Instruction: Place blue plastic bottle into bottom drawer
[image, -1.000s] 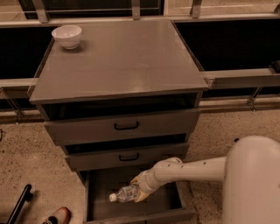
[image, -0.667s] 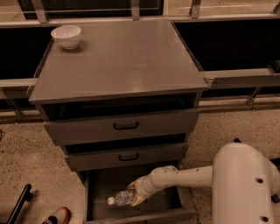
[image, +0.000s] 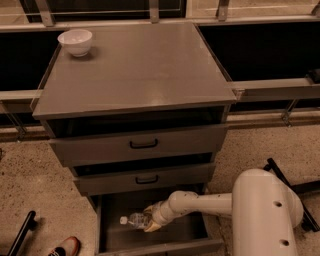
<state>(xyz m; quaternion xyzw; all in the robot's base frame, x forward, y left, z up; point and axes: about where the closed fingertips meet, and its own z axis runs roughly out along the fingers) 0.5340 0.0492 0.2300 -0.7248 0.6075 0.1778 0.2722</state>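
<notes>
The bottom drawer (image: 187, 231) of the grey cabinet stands pulled open at the bottom of the camera view. The blue plastic bottle (image: 133, 219), clear with a white cap pointing left, lies on its side low inside the drawer, left of centre. My gripper (image: 149, 219) reaches into the drawer from the right on a white arm and sits at the bottle's right end, its fingers around it.
Two upper drawers with black handles (image: 144, 144) sit slightly open above. A white bowl (image: 75, 41) stands on the cabinet top at the back left. A red shoe (image: 64, 247) and a black bar (image: 20, 234) are on the speckled floor at left. My white upper arm fills the lower right.
The view is unchanged. My gripper has lowered the bottle deeper into the bottom drawer and slightly left.
</notes>
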